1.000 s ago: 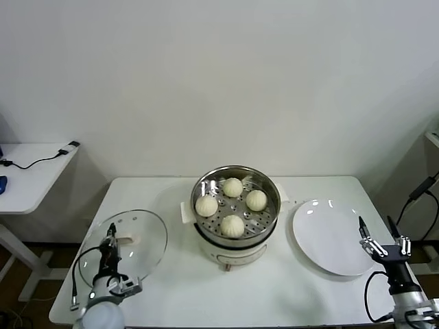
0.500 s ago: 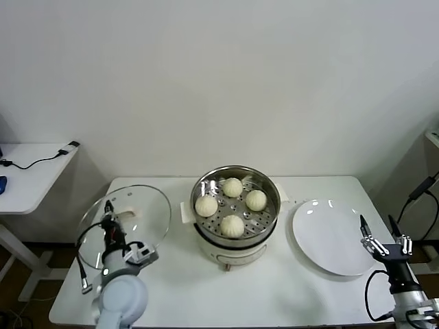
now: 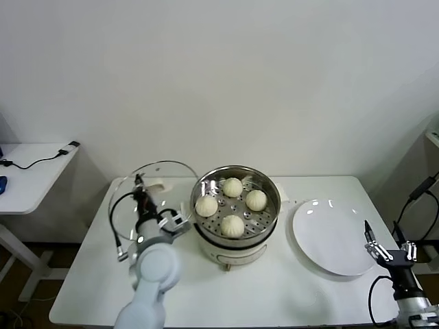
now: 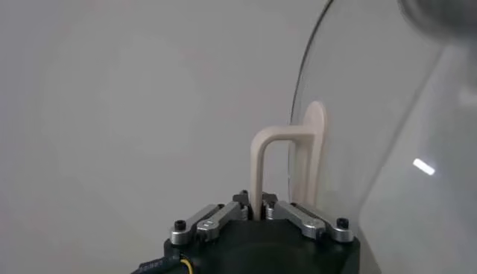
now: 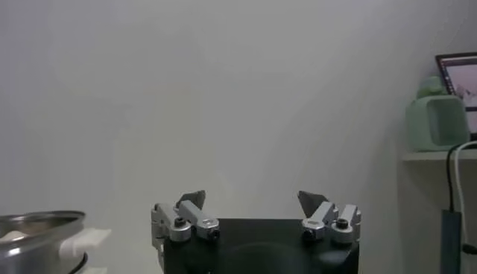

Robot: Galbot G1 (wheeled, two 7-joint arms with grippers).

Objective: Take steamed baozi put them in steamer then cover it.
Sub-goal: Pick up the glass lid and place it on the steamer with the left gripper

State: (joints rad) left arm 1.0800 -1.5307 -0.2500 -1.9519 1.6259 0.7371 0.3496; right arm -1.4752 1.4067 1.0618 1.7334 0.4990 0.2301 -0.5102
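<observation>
Several cream-white baozi (image 3: 232, 225) lie in the shiny steel steamer (image 3: 269, 187), which sits on its white cooker base at the table's middle. The clear glass cover (image 3: 123, 205) hangs roughly level in the air just left of the steamer. My left gripper (image 3: 140, 184) is shut on the cover's white handle (image 3: 155, 184). In the left wrist view the jaws (image 4: 255, 213) pinch the handle's thin bar (image 4: 258, 160), with the glass (image 4: 373, 141) beyond. My right gripper (image 3: 388, 251) waits open and empty at the table's front right corner.
A flat white plate (image 3: 329, 236) lies to the right of the steamer, close to my right gripper (image 5: 253, 199). The steamer's rim (image 5: 37, 222) shows at the edge of the right wrist view. A side table (image 3: 27, 175) with cables stands to the far left.
My left arm has lifted the cover off the table's front left, kept it roughly level and carried it back and right, up beside the steamer. My right gripper sank slightly.
</observation>
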